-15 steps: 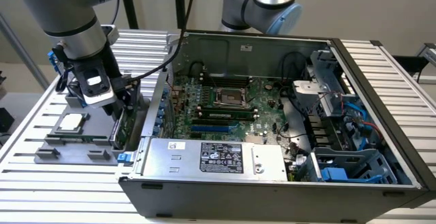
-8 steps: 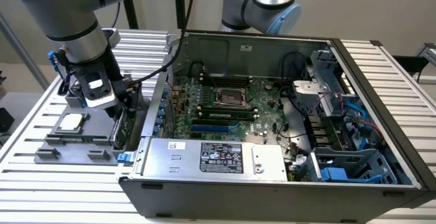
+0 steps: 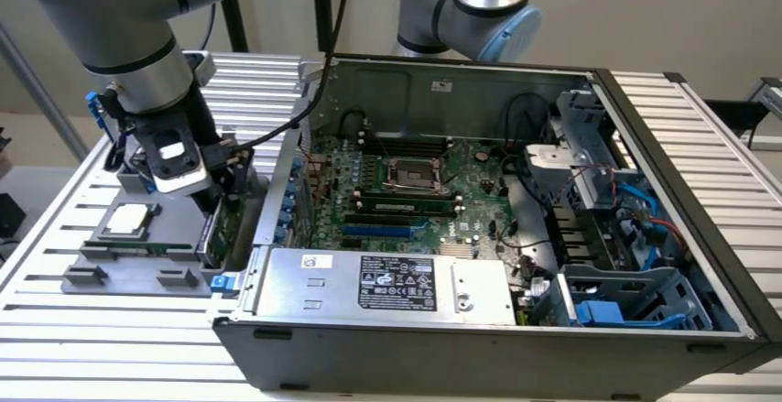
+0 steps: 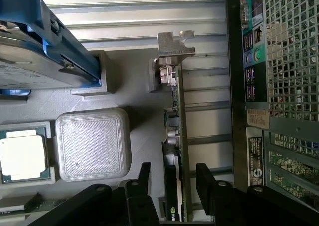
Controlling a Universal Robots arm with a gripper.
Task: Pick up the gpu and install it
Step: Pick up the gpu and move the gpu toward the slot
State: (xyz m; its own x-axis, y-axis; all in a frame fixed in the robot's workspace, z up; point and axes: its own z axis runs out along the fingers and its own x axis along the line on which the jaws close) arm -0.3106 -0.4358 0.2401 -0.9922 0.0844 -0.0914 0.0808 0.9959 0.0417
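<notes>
1. A table [image 3: 123, 352] of ribbed silver metal slats carries everything.
2. An open computer case [image 3: 489, 356] lies on its side on the slats, its open side up, taking the exterior view's middle and right.
3. A grey parts tray [image 3: 135, 269] sits flat on the slats just beside the case, at the exterior view's left.

Open dark-grey metal computer case [image 3: 489, 333] sits on slatted aluminium table [image 3: 73, 347]. Inside: green motherboard [image 3: 404, 210] with square processor socket, silver power-supply box [image 3: 391, 283] with black label at near wall, blue cables [image 3: 635, 210] and blue plastic drive caddy [image 3: 605, 313] toward exterior view's right. Grey plastic parts tray [image 3: 123, 260] just beside case on exterior view's left. On tray: square silver processor chip [image 4: 22, 158] beside ribbed pale-grey square block [image 4: 92, 143], silver hard drive in blue frame [image 4: 30, 51] near them.
</notes>
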